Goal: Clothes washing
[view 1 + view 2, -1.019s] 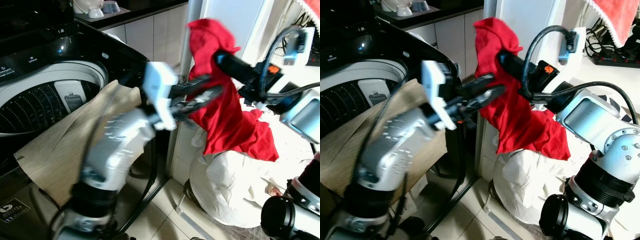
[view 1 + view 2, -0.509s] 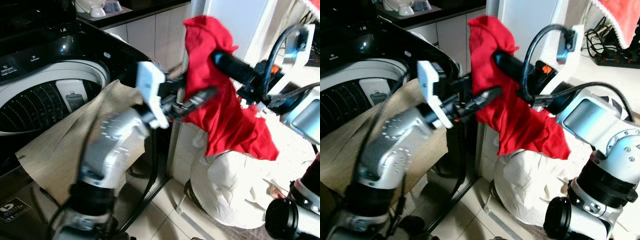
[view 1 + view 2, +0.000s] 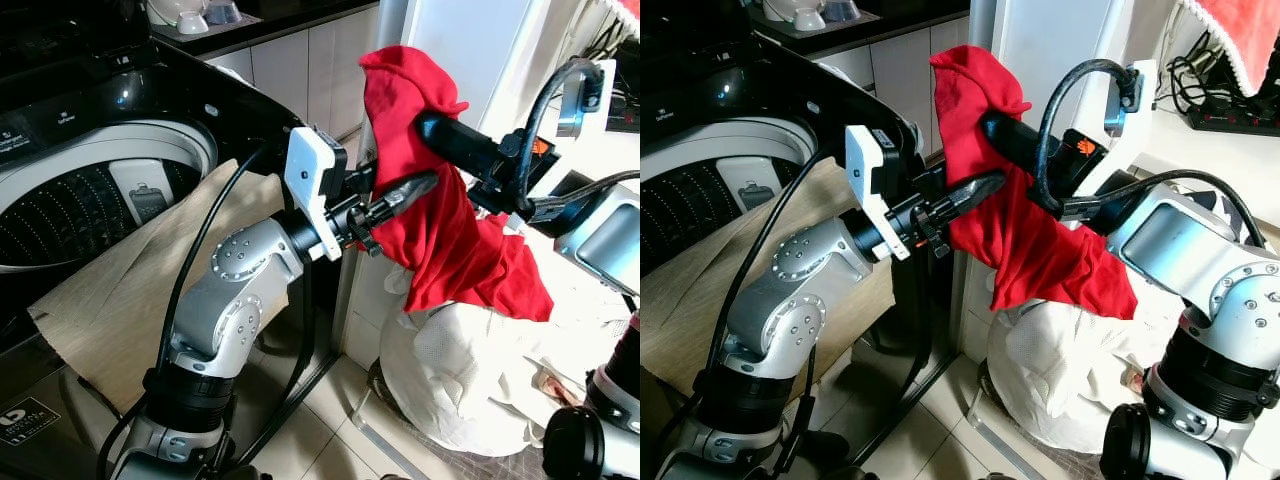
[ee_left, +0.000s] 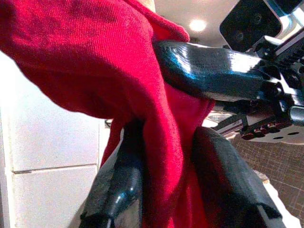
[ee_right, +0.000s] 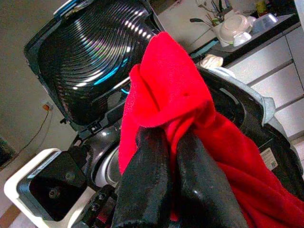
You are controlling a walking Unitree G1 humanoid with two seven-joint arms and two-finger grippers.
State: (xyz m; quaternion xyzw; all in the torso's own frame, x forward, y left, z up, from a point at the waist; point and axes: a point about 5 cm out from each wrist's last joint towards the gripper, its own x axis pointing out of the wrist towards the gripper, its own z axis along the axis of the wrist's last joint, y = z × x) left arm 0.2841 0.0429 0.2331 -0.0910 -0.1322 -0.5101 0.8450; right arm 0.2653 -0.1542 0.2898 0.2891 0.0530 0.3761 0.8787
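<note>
Both my grippers pinch one red garment in the air beside the open washing machine.

My right gripper (image 5: 164,142) has its two black fingers closed tight on the upper part of the red garment (image 3: 440,215), which bunches over the fingertips and hangs down past my forearm. My left gripper (image 3: 405,190) reaches in from the machine's side, and its fingers (image 4: 118,190) are closed on a fold lower down the same cloth, with red fabric squeezed between them. The garment hangs beside the washing machine's (image 3: 120,100) right edge, above a white laundry bag (image 3: 450,370) on the tiled floor (image 3: 320,440). The drum (image 3: 70,215) stands open with the lid (image 5: 90,52) raised, and a beige cloth (image 3: 110,300) drapes over the machine's front rim and down its front.
</note>
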